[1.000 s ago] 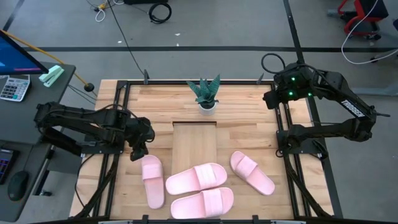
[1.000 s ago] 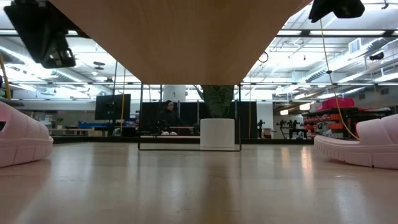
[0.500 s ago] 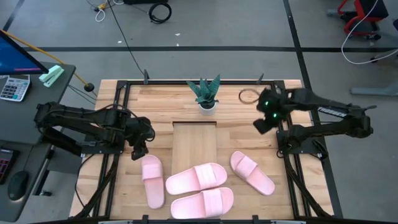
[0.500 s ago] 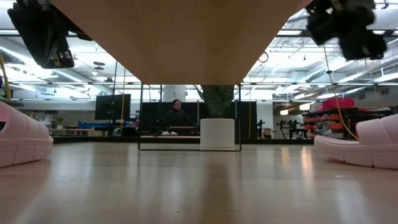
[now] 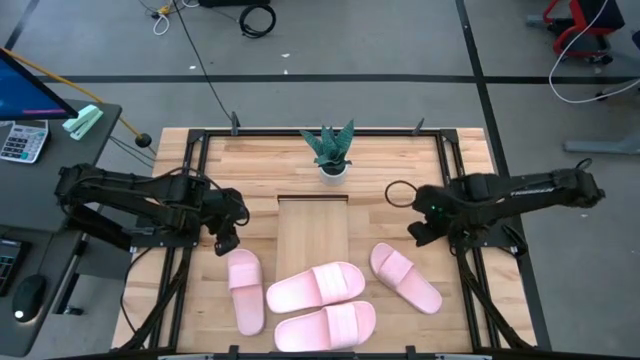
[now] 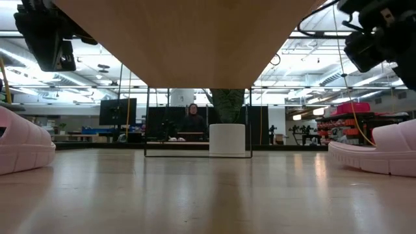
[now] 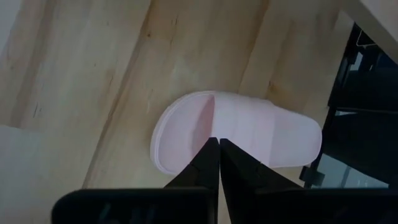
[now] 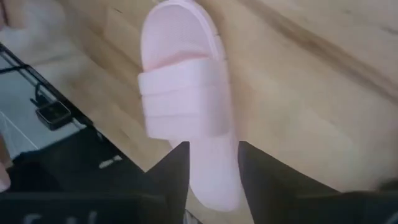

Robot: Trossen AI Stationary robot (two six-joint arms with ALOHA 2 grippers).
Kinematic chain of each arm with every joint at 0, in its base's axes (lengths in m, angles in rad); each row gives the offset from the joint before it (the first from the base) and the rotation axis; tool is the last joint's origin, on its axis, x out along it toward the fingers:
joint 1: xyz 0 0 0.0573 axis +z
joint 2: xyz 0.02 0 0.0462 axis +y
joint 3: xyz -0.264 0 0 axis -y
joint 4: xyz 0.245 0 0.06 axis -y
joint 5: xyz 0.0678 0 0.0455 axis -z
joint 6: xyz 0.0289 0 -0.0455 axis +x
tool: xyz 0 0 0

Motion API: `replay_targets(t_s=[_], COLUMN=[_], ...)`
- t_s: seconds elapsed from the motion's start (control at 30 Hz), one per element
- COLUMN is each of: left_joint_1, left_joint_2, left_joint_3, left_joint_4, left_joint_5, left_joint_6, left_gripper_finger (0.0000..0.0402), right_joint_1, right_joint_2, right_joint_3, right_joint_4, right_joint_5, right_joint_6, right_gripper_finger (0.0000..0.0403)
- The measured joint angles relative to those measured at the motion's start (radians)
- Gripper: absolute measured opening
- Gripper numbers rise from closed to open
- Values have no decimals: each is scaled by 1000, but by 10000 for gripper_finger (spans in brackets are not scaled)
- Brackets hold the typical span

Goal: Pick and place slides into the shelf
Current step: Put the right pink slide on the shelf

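We find no readable text, label, brand, number or sign in any view. The grey calculator (image 5: pixel 22 140) on the side desk shows keys, but we cannot make out its markings.

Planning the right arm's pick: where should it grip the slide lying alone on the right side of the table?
Probably from above, across the wide strap of the rightmost slide: it lies flat, sole down and apart from the others, and the open right gripper hangs over it.

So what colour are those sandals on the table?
Pale pink, all four slides; the high view shows it best.
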Motion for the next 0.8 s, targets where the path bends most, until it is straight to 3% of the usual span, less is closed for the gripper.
replay_targets(t_s=[0.33,0.6,0.8], left_joint_1=[0,0,0], left_joint_2=[0,0,0], left_joint_3=[0,0,0], left_joint_4=[31,43,44], left_joint_5=[-13,-16,-16], left_joint_6=[-35,-35,-35], left_gripper_finger=[19,20,12], right_joint_1=[262,449,565], right_joint_2=[-9,-8,51], right_joint_3=[-155,-167,-167], right_joint_4=[209,258,307], right_joint_5=[109,208,221], right_joint_6=[324,482,644], right_gripper_finger=[221,296,317])
